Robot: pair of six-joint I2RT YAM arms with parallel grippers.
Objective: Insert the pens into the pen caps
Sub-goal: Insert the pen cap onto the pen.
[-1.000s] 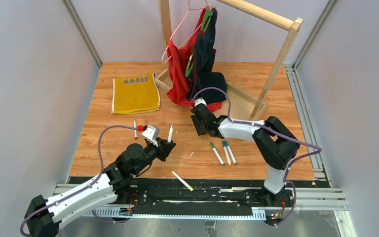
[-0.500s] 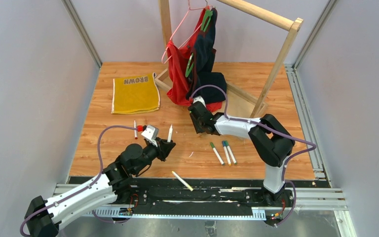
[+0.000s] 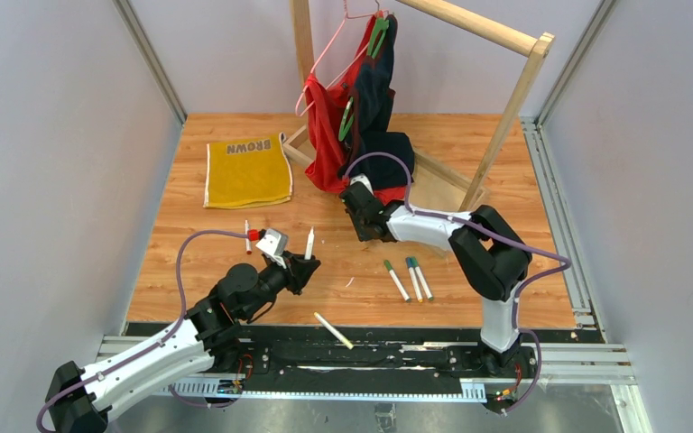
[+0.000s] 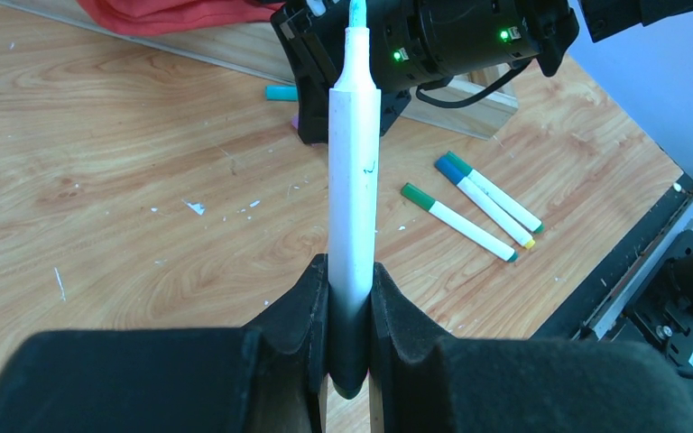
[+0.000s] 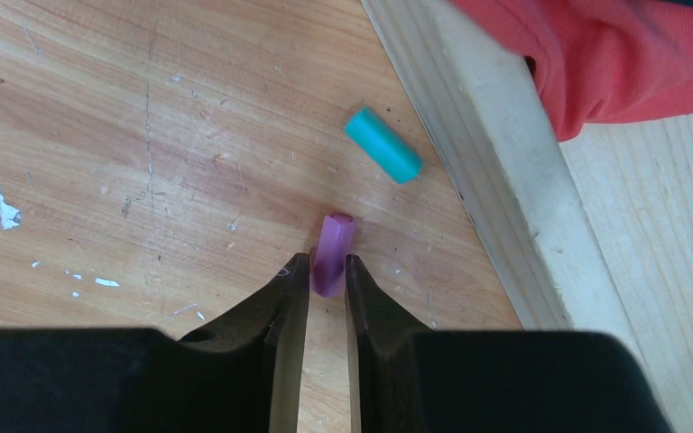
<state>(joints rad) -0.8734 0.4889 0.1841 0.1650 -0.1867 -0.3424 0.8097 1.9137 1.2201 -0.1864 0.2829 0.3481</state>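
Scuffed wood-grain tabletop (image 5: 99, 135) spreads beneath me, with a wooden rack base (image 5: 487, 162) and a red garment (image 5: 632, 63) at its far side. My left end effector (image 4: 350, 298) is pinching a white pen (image 4: 354, 180) by its lower end — upright, teal tip uppermost. My right end effector (image 5: 327, 271) is down at the tabletop, fingers pressed against both sides of the purple cap (image 5: 332, 248), which lies flat. The teal cap (image 5: 382, 144) lies just beyond it, near the rack base. Three pens (image 4: 459, 223) lie together on the tabletop — apart from both end effectors.
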